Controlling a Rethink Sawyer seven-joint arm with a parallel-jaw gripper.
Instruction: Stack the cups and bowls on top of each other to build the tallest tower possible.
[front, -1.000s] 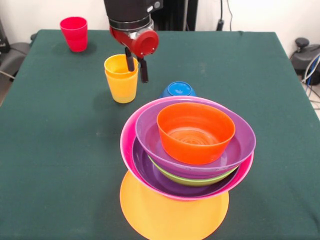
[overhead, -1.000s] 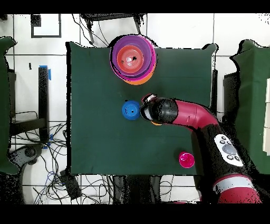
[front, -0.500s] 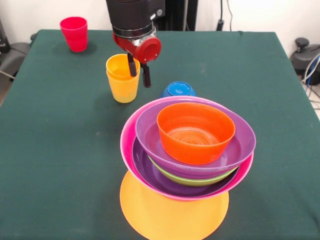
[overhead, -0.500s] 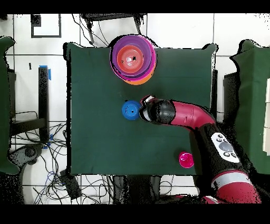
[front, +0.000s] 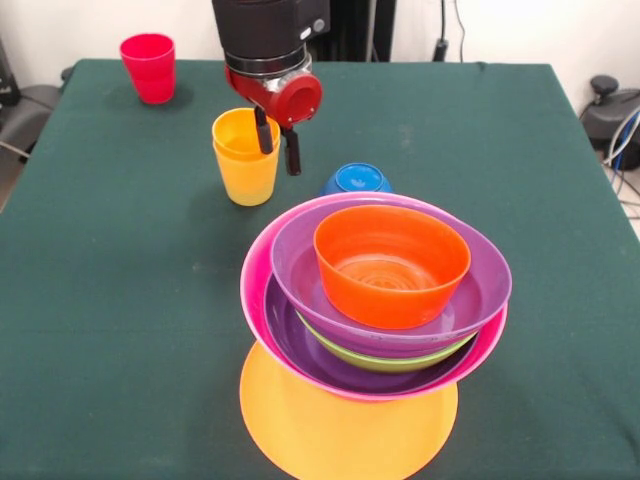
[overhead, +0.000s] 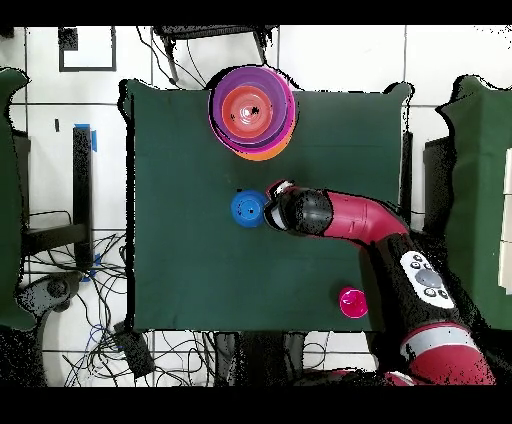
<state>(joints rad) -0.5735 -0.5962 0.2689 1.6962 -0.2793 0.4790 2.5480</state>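
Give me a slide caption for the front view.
Gripper straddles the yellow cup's rim beside the bowl tower.

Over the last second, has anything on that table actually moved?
Only slightly: the gripper shifted a touch toward the blue bowl, one finger inside the yellow cups' rim; the cups slid slightly along. The tower and red cup stayed put.

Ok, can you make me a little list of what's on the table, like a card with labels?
tower: orange plate at the bottom, then pink, purple, lime green, purple, red-orange bowl on top
blue bowl: upside down behind the tower
yellow cups: two nested, upright
red cup: alone at a far corner
pincer: one finger inside the yellow cups' rim, one outside; grip cannot be told
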